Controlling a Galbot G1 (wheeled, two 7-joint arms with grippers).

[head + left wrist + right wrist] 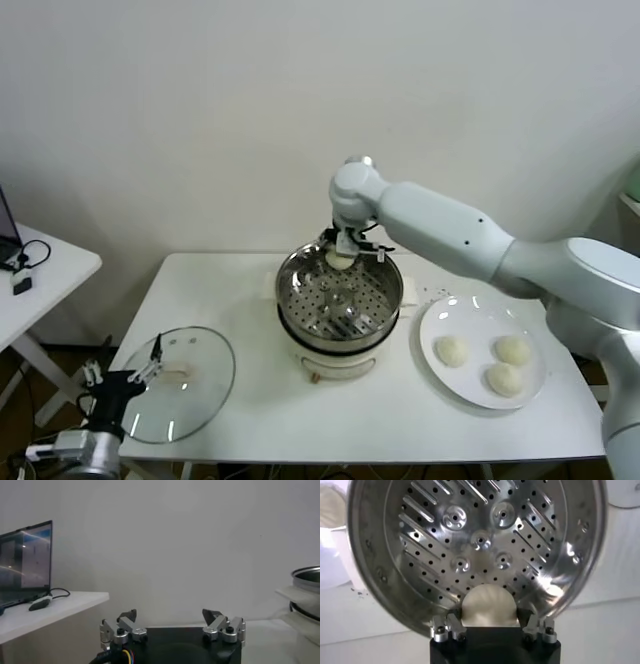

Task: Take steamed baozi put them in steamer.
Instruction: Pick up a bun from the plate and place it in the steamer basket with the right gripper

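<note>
Head view, work surface: a white rectangular table carries the cooker, a plate and a lid.
Steamer: the round shiny stainless-steel basket with a perforated bottom sits on a white electric cooker base at the middle of the table.
Right gripper: the right gripper hangs over the far rim of the steamer, its arm reaching in from the robot's right.
Right gripper state: its fingers are clamped on one cream-white domed dough bun, one finger on each side.
Held bun position: the bun is above the far part of the perforated floor; whether it touches the metal cannot be told.
Remaining buns: three more cream-white buns lie on a flat white round plate, just beside the steamer on the robot's right.
Lid: a round glass lid lies flat on the table's near left part.
Left gripper: the left gripper is held up above the table's near left corner, beside the lid, fingers spread apart and holding nothing.
Left wrist view, surroundings: a laptop stands on a white side table.
</note>
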